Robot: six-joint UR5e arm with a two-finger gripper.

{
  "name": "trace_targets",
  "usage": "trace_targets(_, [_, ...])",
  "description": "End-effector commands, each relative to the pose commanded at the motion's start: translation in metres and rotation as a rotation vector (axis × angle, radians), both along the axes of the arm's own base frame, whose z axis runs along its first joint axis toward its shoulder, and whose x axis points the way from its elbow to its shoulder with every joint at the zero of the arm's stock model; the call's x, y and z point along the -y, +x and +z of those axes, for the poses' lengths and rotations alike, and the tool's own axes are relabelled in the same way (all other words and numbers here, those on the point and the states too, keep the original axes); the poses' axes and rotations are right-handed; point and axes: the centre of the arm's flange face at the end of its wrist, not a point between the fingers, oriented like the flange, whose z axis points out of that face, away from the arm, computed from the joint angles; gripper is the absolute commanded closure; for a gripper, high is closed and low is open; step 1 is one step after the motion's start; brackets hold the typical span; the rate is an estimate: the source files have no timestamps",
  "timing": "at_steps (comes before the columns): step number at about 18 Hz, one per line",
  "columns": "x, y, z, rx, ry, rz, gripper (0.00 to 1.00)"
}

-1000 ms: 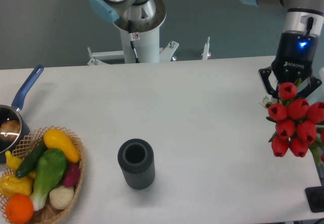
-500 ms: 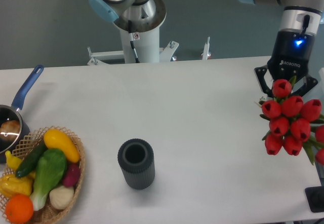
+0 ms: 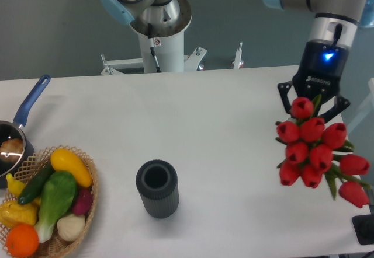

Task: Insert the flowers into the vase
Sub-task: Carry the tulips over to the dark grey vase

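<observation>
We find the gripper [image 3: 311, 102] clamped on the red tulip bunch [image 3: 314, 150], held aloft well right of the ribbed grey vase [image 3: 157, 188], whose mouth is vacant; insertion remains outstanding.

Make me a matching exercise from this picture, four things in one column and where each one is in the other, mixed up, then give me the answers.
Things:
1. flowers
2. vase
3. pot
4. basket

Places:
A. left edge, blue handle pointing up and right
B. bottom left corner, full of vegetables
C. held by the gripper at the right
D. standing upright near the middle front of the table

Pairs: 1-C, 2-D, 3-A, 4-B
</observation>
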Motion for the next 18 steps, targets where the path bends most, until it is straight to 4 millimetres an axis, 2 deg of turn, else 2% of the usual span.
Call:
trace_targets(4, [-0.033, 0.018, -0.014, 0.009, 0.002, -0.065, 0.83])
trace_targets(6, [-0.051, 0.027, -0.021, 0.034, 0.069, -0.128, 0.83])
trace_targets(11, [-0.080, 0.047, -0.034, 0.047, 0.122, -0.223, 0.83])
trace_targets(14, [-0.089, 0.057, -0.037, 0.049, 0.132, -0.254, 0.83])
trace_targets(18, [-0.090, 0.058, -0.044, 0.028, 0.143, -0.283, 0.83])
